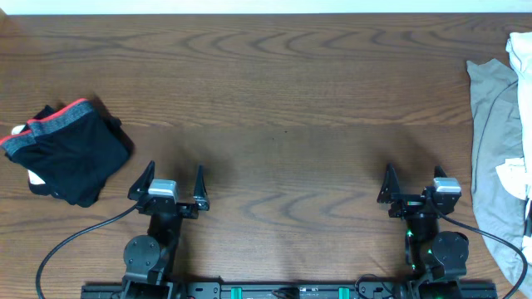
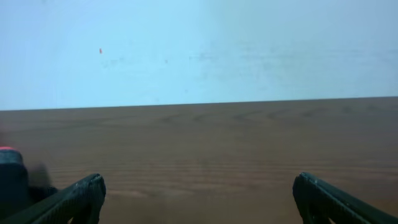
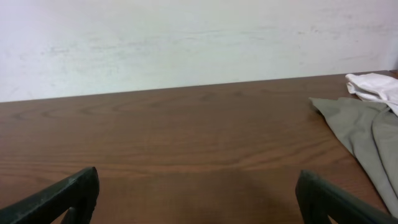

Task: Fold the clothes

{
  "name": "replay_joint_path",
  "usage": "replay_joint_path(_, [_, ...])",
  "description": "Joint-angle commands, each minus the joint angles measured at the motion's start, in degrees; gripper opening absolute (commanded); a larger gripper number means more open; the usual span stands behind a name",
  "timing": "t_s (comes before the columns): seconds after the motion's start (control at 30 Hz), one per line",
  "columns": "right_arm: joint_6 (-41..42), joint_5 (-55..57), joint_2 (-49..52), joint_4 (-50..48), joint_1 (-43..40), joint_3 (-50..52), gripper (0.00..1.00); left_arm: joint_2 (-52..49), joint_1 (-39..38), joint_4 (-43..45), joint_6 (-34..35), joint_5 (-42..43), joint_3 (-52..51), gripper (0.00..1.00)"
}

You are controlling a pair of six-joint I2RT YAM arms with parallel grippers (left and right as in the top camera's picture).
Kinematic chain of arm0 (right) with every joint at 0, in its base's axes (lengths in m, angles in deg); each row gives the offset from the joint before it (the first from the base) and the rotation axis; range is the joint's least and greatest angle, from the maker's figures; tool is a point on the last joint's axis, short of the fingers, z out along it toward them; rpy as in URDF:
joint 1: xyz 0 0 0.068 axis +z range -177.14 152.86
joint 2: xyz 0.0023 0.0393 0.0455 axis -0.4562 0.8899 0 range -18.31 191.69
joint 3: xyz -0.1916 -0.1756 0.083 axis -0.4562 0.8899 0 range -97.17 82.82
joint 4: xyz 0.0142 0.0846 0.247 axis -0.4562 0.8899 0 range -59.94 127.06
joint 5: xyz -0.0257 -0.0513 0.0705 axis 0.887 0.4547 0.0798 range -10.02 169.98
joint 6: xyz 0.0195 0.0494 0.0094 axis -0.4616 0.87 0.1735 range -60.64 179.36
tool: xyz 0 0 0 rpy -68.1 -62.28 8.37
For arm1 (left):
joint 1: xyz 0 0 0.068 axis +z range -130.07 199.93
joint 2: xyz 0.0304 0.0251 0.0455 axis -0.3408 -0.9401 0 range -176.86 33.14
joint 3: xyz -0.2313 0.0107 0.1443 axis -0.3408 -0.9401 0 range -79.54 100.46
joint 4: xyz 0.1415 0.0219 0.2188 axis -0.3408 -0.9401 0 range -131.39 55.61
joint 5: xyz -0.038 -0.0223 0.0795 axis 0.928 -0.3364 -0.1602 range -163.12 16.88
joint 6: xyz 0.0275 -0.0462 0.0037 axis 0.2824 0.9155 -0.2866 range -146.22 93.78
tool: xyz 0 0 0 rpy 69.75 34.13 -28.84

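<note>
The black pants point(image 1: 71, 154) lie folded in a bundle at the table's left, the grey-and-red waistband along the top edge. A sliver of them shows at the left edge of the left wrist view point(image 2: 9, 177). A grey-beige top point(image 1: 497, 166) lies spread at the right edge, with white garments point(image 1: 521, 51) over it at the far corner and lower right. The top and a white garment also show in the right wrist view point(image 3: 367, 127). My left gripper point(image 1: 170, 187) is open and empty, to the right of the pants. My right gripper point(image 1: 413, 184) is open and empty, left of the grey-beige top.
The wooden table point(image 1: 283, 100) stretches between the two piles. A pale wall point(image 2: 199, 50) stands behind the table's far edge. Black cables run from both grippers outward to the near corners.
</note>
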Motion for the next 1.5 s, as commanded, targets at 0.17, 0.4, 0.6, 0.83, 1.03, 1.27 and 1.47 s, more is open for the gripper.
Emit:
replay_joint_path(0.17, [-0.8,-0.2,-0.3,0.3,-0.7,0.1,0.99,0.5,-0.2,-8.7,0.9,-1.7,-0.2,0.98])
replay_joint_path(0.4, [-0.8,-0.2,-0.3,0.3,-0.7,0.1,0.99,0.4,-0.2,-8.7,0.9,-1.7,-0.2,0.98])
replay_joint_path(0.6, [-0.8,-0.2,-0.3,0.3,-0.7,0.1,0.99,0.3,-0.2,-8.7,0.9,-1.7,-0.2,0.98])
replay_joint_path(0.83, [-0.8,-0.2,-0.3,0.3,-0.7,0.1,0.99,0.3,-0.2,-8.7,0.9,-1.7,-0.2,0.98])
replay_joint_path(1.03, [-0.8,-0.2,-0.3,0.3,-0.7,0.1,0.99,0.3,-0.2,-8.7,0.9,-1.7,-0.2,0.98])
replay_joint_path(1.27, [-0.8,-0.2,-0.3,0.3,-0.7,0.1,0.99,0.3,-0.2,-8.7,0.9,-1.7,-0.2,0.98])
replay_joint_path(1.47, [-0.8,-0.2,-0.3,0.3,-0.7,0.1,0.99,0.3,-0.2,-8.7,0.9,-1.7,-0.2,0.98])
